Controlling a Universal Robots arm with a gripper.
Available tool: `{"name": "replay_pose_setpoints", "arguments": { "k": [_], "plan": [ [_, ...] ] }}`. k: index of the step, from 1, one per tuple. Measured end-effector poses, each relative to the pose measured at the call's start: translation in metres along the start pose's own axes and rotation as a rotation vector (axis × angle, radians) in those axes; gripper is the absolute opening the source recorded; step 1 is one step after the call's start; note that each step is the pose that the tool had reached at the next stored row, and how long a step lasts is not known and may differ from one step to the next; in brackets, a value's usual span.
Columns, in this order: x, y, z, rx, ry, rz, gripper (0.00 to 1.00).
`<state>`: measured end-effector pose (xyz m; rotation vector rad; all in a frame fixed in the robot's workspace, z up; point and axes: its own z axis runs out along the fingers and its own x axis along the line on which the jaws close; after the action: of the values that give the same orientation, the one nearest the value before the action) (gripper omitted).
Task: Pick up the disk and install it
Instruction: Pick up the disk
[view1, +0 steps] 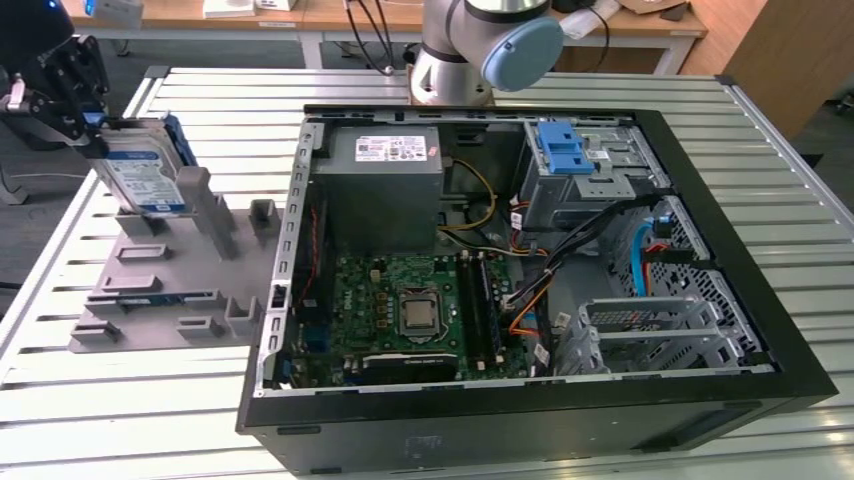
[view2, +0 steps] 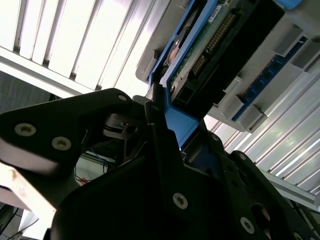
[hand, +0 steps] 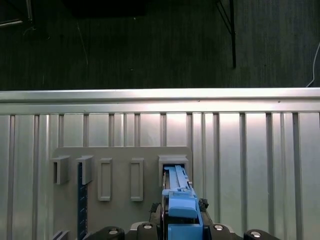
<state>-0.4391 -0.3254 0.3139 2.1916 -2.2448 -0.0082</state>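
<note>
Exterior view: hand (view1: 87, 128) clamped tight on the disk (view1: 140, 175), which sits upright below it, grey rack (view1: 167, 290) right underneath

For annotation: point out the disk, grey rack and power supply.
the disk (view1: 144, 178): exterior view, its label.
grey rack (view1: 200, 272): exterior view, base plate.
power supply (view1: 380, 205): exterior view, grey face.

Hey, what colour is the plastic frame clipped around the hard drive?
Blue; the frame around the disk shows best in the first wrist view.
</note>
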Motion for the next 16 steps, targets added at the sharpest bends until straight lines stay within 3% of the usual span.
{"name": "replay_pose_setpoints", "arguments": {
  "k": [16],
  "plan": [
    [0.0,0.0,-0.0056,0.0001,-0.0001,0.0,0.36]
  ]
}}
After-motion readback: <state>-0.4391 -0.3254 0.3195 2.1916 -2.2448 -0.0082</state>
